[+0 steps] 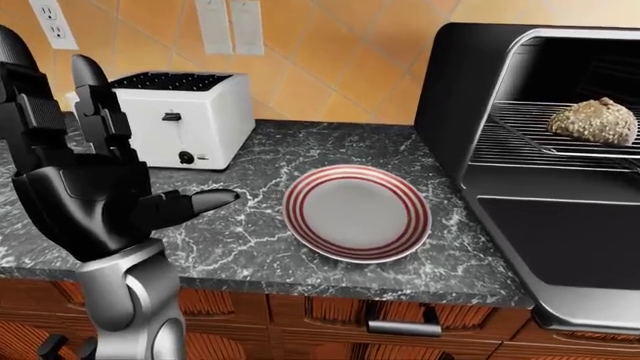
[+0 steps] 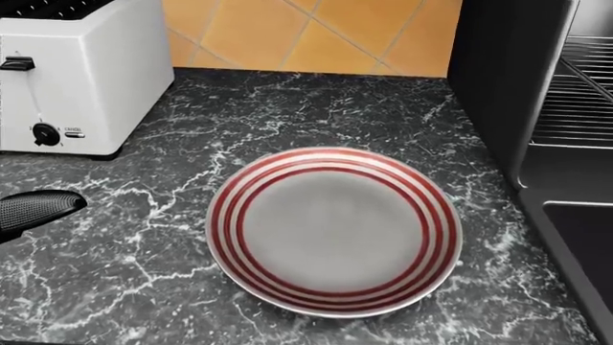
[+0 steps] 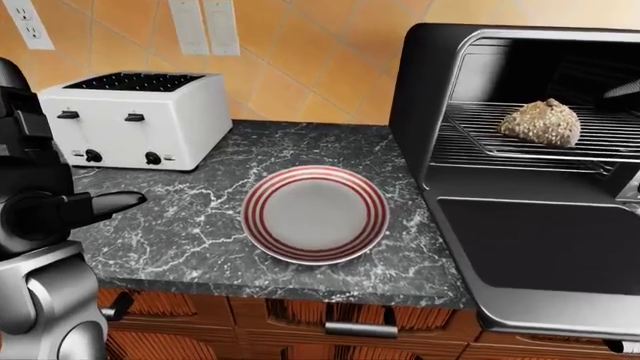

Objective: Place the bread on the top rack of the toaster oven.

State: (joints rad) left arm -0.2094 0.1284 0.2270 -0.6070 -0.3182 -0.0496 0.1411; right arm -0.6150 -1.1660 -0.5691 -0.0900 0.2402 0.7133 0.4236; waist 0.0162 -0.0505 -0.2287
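Looks all but done: bread (image 3: 541, 122) resting on the toaster oven (image 3: 520, 187) rack (image 3: 480, 139), plate (image 2: 333, 228) bare, left hand (image 1: 85, 180) raised, fingers spread, holding nothing; right hand mostly out of view, state unknowable.

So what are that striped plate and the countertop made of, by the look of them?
The plate looks like glazed ceramic: smooth grey centre, red rings, a soft sheen. The countertop looks like polished dark marble, going by its white veining, though it could be an imitation.
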